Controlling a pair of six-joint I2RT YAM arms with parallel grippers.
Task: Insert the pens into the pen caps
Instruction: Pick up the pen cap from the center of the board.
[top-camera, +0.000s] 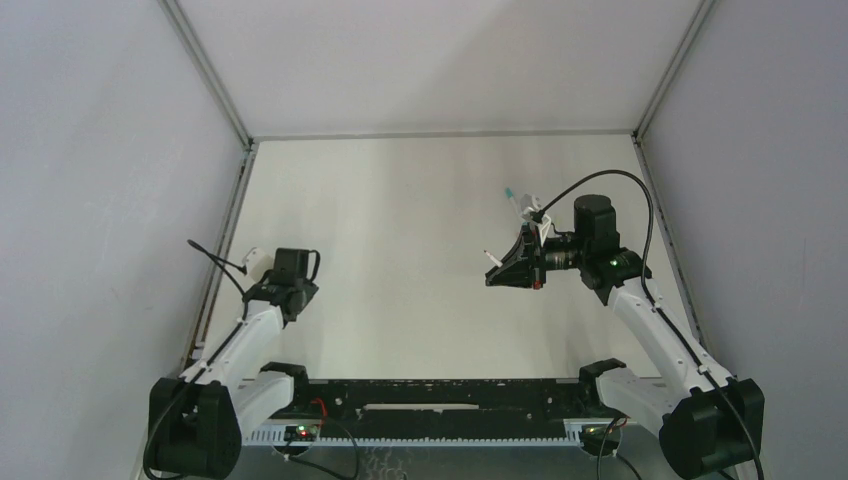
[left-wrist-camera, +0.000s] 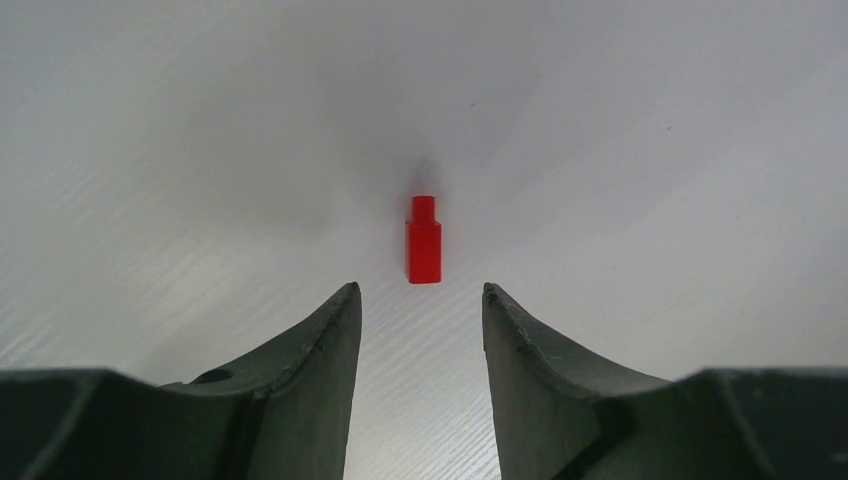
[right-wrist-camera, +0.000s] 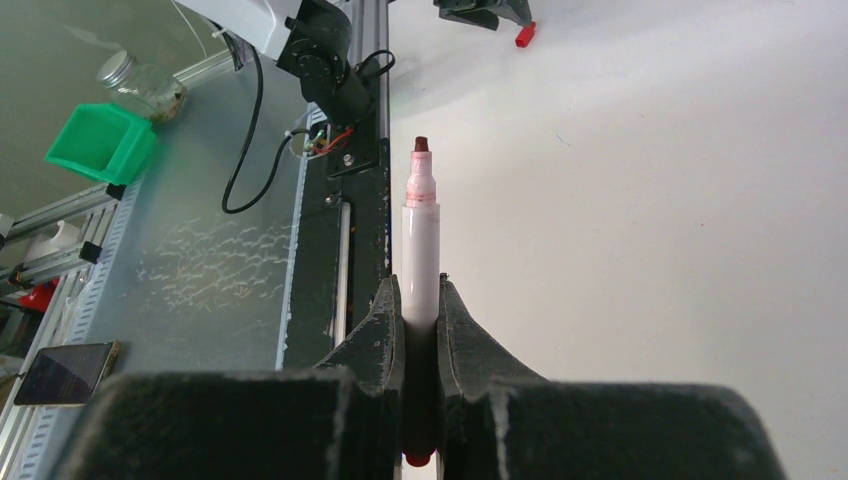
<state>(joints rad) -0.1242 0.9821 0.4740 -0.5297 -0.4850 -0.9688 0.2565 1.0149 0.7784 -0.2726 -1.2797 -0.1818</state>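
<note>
Left tool hangs half-wide with the red cap resting on the counter just ahead of its tips, not between them, so closing now could pinch air or flick it away, while the right tool clamps the pen

Your small red plastic cap lies on the worktop; the right tool grips a white, red-tipped pen (uncapped).

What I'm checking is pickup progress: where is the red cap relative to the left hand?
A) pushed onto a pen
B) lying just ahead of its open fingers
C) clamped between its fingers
B: the red cap lies just beyond the left hand, whose parted fingers touch nothing.
</note>
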